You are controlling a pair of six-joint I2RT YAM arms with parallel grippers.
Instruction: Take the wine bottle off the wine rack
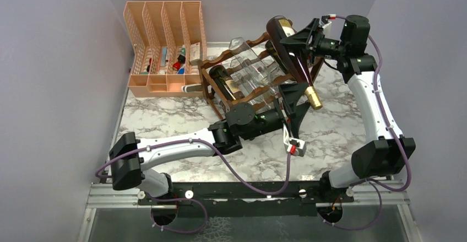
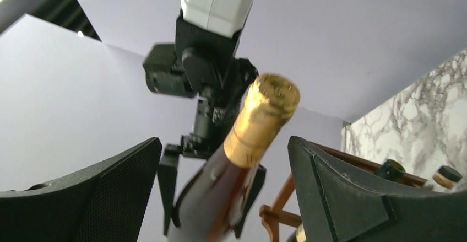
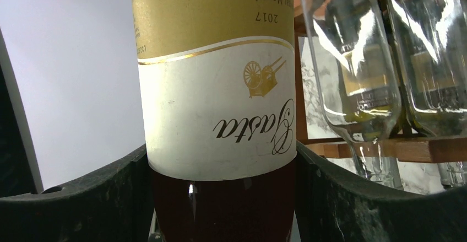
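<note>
The dark wine bottle (image 1: 291, 49) with a white and gold label (image 3: 217, 87) is tilted, its gold-foiled neck (image 1: 313, 97) pointing down and to the right of the dark brown wooden wine rack (image 1: 217, 101). My right gripper (image 1: 297, 39) is shut on the bottle's body, with a finger (image 3: 82, 198) pressed against each side. My left gripper (image 1: 297, 104) is open just below the neck. In the left wrist view the gold neck (image 2: 261, 121) stands between and beyond its spread fingers (image 2: 341, 198), untouched.
A dark bottle (image 1: 226, 82) and clear glass bottles (image 1: 253, 63) lie in the rack; the clear ones show close on the right of the right wrist view (image 3: 352, 60). A peach mesh organizer (image 1: 165, 43) stands back left. Walls close in on the marble table (image 1: 182, 115).
</note>
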